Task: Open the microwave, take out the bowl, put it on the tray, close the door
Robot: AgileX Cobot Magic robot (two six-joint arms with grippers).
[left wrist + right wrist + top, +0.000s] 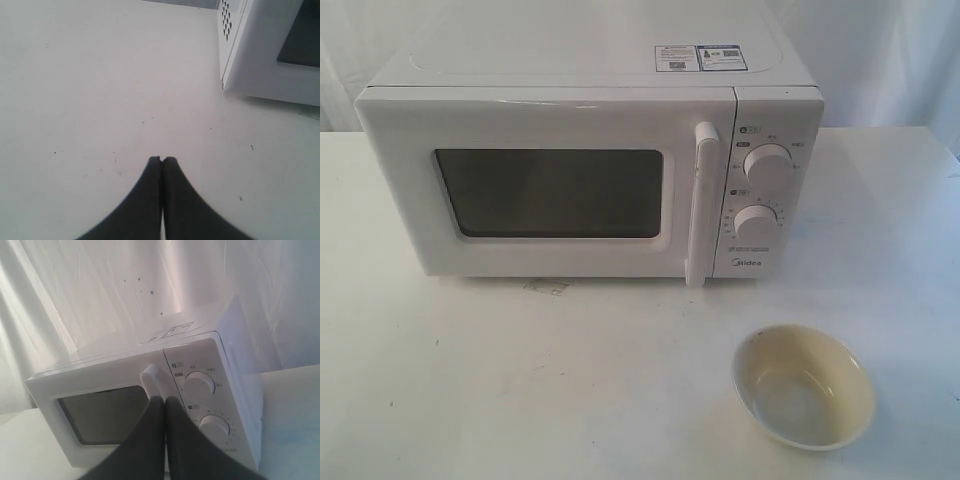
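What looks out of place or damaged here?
The bowl sits upright on the bare table in front of the microwave; no tray shows in any view. A small tan mark lies on the table at the microwave's front edge. The door is shut, nothing spilled.

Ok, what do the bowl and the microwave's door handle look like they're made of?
The bowl: glossy cream surface with soft highlights on the rim, likely glazed ceramic, though melamine cannot be ruled out. The door handle: smooth white bar with rounded ends and a dull sheen, probably moulded plastic, matching the microwave.
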